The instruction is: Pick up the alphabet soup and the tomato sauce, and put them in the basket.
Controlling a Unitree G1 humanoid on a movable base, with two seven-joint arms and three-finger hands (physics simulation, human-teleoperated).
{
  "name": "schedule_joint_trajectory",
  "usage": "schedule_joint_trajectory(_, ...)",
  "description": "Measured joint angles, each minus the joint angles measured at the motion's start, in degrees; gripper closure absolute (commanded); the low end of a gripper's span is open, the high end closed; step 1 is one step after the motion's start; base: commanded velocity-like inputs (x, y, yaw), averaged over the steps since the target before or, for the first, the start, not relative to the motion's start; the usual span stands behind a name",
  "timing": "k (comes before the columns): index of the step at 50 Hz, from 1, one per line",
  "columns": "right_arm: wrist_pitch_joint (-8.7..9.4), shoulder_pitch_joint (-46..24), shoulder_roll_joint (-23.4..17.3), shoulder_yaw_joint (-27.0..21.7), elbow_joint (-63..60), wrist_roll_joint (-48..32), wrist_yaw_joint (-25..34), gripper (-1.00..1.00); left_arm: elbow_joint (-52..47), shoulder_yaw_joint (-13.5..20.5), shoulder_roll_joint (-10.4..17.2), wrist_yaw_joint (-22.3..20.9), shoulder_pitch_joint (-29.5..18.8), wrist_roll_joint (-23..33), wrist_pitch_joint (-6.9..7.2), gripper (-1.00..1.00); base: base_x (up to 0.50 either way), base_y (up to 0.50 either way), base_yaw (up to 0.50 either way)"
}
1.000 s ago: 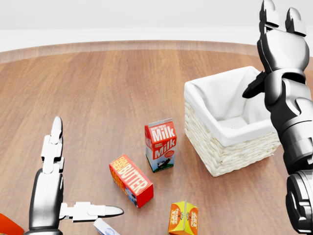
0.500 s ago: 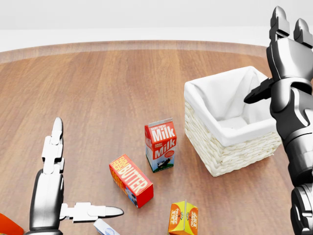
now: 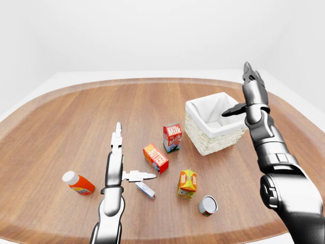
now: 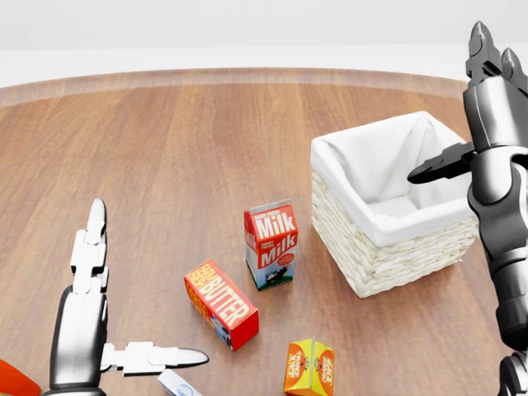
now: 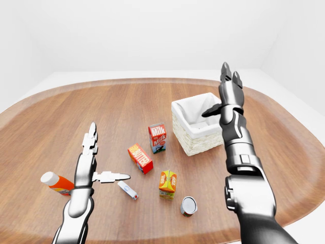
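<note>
Left-eye view: basket (image 3: 213, 133), 2 empty open hands.

One basket (image 3: 210, 127), wicker with white liner. One milk carton (image 3: 172, 137). One butter box (image 3: 156, 158). One orange juice carton (image 3: 187, 183). One can (image 3: 207, 205), lying on its side, label unreadable. One orange bottle with white cap (image 3: 78, 183). One small flat white-blue pack (image 3: 145, 190), possibly a tube or bar, too small to tell. One wooden worktop (image 3: 76, 122). Two robot hands: left hand (image 3: 122, 162), right hand (image 3: 249, 96).
</note>
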Motion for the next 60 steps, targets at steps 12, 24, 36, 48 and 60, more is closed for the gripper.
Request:
schedule_joint_trajectory(12,0.00,6.30,0.73,-2.03,-10.63,5.10,5.02,-1.00,-0.24,0.06,-0.03,-0.09,-0.13,-0.12,0.00,-1.00,0.00,0.00,0.00)
schedule_joint_trajectory(24,0.00,14.57,2.54,-4.66,-26.30,12.22,12.35,-1.00,-0.41,0.02,-0.03,-0.08,-0.13,-0.13,0.00,-1.00,0.00,0.00,0.00)
schedule_joint_trajectory(36,0.00,23.80,5.30,-7.16,-42.74,19.00,18.45,-1.00,-0.52,-0.07,-0.02,-0.03,0.08,-0.04,0.00,-1.00,0.00,0.00,0.00)
schedule_joint_trajectory(48,0.00,30.47,7.35,-8.84,-51.51,22.16,21.37,-1.00,-0.35,-0.13,0.00,0.07,0.20,0.06,0.00,-1.00,0.00,0.00,0.00)
schedule_joint_trajectory(60,0.00,35.34,9.12,-9.99,-57.23,24.13,23.30,-1.00,-0.36,-0.14,0.00,0.07,0.25,0.11,0.00,-1.00,0.00,0.00,0.00)
